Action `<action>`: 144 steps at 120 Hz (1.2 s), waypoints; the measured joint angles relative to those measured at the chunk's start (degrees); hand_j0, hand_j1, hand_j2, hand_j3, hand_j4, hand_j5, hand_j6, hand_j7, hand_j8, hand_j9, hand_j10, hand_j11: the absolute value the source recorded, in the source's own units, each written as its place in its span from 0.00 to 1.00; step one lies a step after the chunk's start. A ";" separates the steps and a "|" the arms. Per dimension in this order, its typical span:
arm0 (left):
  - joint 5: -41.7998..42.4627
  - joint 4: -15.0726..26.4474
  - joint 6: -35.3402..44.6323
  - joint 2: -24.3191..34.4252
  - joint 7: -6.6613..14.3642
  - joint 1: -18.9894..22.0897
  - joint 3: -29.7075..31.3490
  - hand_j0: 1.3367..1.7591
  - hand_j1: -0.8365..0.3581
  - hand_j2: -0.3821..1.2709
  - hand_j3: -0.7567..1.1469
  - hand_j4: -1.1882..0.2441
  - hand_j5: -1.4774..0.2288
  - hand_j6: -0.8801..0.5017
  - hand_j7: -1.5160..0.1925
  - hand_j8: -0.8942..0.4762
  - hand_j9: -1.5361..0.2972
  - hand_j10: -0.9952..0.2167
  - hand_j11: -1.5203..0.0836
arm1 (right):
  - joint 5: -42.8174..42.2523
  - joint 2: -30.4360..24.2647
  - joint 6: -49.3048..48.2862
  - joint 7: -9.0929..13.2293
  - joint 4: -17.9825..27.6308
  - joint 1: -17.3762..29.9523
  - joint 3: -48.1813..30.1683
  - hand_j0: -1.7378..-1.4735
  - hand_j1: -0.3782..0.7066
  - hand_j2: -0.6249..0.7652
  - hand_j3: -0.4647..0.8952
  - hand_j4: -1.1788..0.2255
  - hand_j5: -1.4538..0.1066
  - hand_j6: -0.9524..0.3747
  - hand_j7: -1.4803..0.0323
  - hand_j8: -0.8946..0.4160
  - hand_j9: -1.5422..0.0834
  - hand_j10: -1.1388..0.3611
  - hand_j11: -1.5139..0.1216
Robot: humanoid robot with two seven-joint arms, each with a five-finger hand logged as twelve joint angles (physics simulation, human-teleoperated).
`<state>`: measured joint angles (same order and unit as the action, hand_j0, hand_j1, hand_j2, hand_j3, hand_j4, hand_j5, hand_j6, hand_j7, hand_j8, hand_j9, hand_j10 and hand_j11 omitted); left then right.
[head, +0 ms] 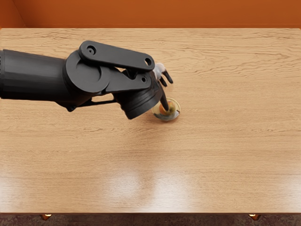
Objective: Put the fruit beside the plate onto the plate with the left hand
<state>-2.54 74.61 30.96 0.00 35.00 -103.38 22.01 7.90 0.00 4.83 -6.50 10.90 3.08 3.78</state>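
A small greenish plate (174, 113) lies near the middle of the wooden table. An orange fruit (163, 109) rests on it, partly hidden by my hand. My left arm reaches in from the left edge, and its left hand (162, 82) hovers over the plate's left rim. Its fingers (165, 76) are spread, and one dark finger points down beside the fruit. Whether that finger touches the fruit is hidden. The palm side of the hand is covered by the wrist.
The wooden table (211, 160) stretches wide around the plate. An orange wall (150, 12) runs along the far edge. The bulky forearm (42, 77) covers the table's left middle.
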 joint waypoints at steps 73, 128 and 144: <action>-1.95 5.95 -35.42 38.29 0.00 23.79 -30.15 0.76 0.73 0.27 0.40 0.65 0.67 0.45 0.69 0.46 0.65 0.61 0.74 | 0.00 0.00 0.00 0.00 0.00 0.00 0.00 0.30 0.07 0.44 0.34 0.81 0.90 0.69 0.95 0.66 0.92 0.74 0.90; 0.57 4.09 -64.88 52.61 0.00 51.14 -57.77 0.76 0.74 0.26 0.40 0.65 0.67 0.45 0.69 0.47 0.66 0.61 0.74 | 0.00 0.00 0.00 0.00 0.00 0.00 0.00 0.30 0.07 0.44 0.34 0.81 0.90 0.69 0.95 0.66 0.92 0.74 0.90; 3.55 0.56 -65.68 52.78 0.00 52.68 -59.85 0.76 0.74 0.26 0.40 0.65 0.67 0.45 0.69 0.47 0.66 0.61 0.74 | 0.00 0.00 0.00 0.00 0.00 0.00 0.00 0.30 0.07 0.44 0.34 0.81 0.90 0.69 0.95 0.66 0.92 0.74 0.90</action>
<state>1.01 75.17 -34.72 52.78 35.00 -50.70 -37.84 7.89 0.00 4.83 -6.50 10.90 3.08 3.78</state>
